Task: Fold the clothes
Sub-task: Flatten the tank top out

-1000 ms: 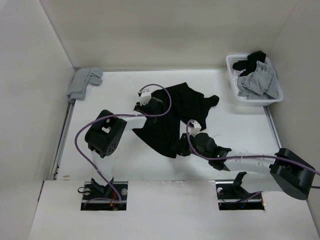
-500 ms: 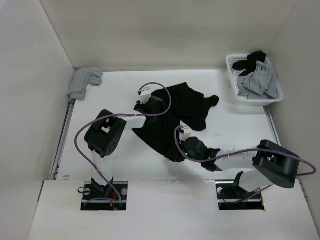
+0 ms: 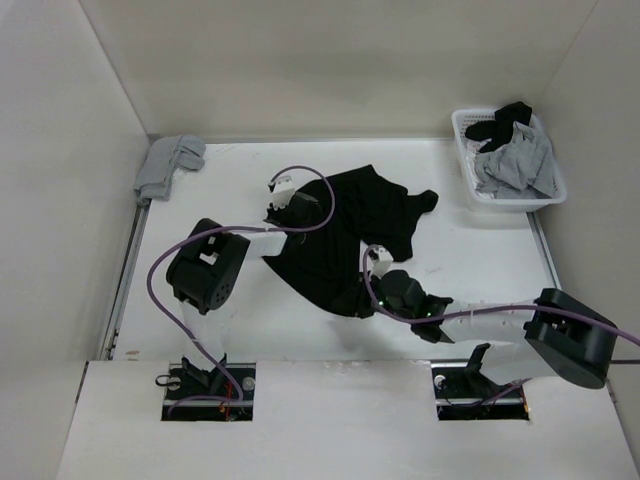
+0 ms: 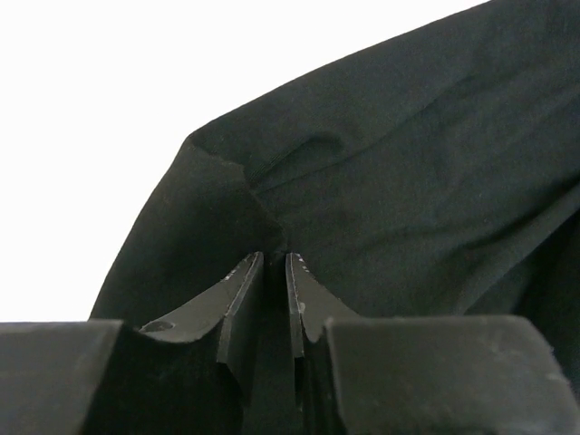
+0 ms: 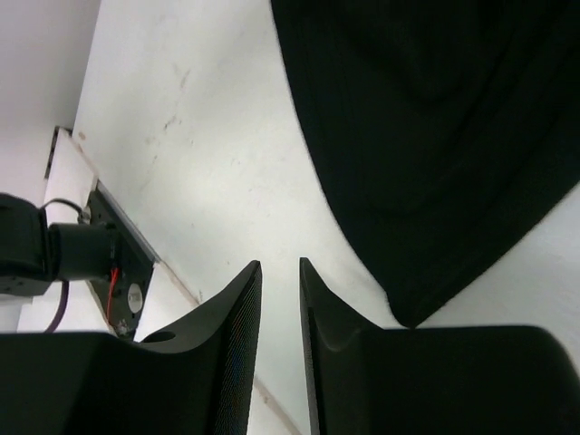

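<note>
The whole bench [image 3: 480, 250] is looked down on from above and behind the arms by the fixed camera. The left wrist view is held very close over the black garment [image 4: 408, 163], past the left tool [image 4: 274, 258]; the right wrist view is set low, facing the bench's near edge — the garment is shared by all three.

Matt black cloth garment [image 3: 360, 210] on a smooth, faintly scuffed white table [image 3: 470, 250]

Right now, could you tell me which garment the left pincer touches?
The black one mid-table; the grey one lies in the far-left corner, others in the basket.
</note>
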You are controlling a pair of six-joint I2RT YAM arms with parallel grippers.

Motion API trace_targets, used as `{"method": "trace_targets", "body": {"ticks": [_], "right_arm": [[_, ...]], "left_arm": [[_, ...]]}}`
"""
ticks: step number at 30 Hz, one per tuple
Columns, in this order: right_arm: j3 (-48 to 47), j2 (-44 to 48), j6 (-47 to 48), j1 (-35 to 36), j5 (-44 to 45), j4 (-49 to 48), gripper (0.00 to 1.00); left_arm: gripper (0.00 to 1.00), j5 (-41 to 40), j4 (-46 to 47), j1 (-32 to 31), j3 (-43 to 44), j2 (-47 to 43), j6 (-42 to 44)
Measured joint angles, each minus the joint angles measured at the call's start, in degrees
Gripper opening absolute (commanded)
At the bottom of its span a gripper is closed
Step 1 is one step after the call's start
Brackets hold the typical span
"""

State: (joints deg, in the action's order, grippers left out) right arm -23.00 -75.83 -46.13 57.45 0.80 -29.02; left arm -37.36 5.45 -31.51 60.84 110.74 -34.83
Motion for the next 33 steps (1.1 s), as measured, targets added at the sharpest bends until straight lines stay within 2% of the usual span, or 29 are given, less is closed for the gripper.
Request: {"method": "trace_targets", "body": {"ticks": [6, 10, 14, 20, 26, 33], "right_arm": [[0.8, 1.2, -0.4, -3.7, 1.0, 1.0, 0.38], [0.8, -0.1, -1.2, -3.8, 2.7, 2.6, 0.41], [0.8, -0.7, -2.6, -3.6, 5.7, 6.1, 0.45], [0.9, 3.7, -5.6, -1.5, 11.6, 14.6, 0.49], [0.9, 4.8, -8.2, 0.3, 14.6, 21.3, 0.49], [-0.3, 1.9, -10.1, 0.7, 13.6, 20.4, 0.46]], "left_arm": [[0.15, 0.2, -0.1, 0.2, -4.9, -5.5, -1.3], [0.10, 0.4, 0.0, 1.5, -7.5, -9.8, -2.2], [0.04, 0.8, 0.4, 3.3, -9.4, -11.8, -3.1], [0.04, 4.9, 0.4, 7.3, -17.1, -20.2, -6.8], [0.04, 9.9, 1.3, 13.7, -24.3, -32.5, -10.3], [0.04, 14.6, 2.1, 15.7, -28.5, -35.2, -11.5]]}}
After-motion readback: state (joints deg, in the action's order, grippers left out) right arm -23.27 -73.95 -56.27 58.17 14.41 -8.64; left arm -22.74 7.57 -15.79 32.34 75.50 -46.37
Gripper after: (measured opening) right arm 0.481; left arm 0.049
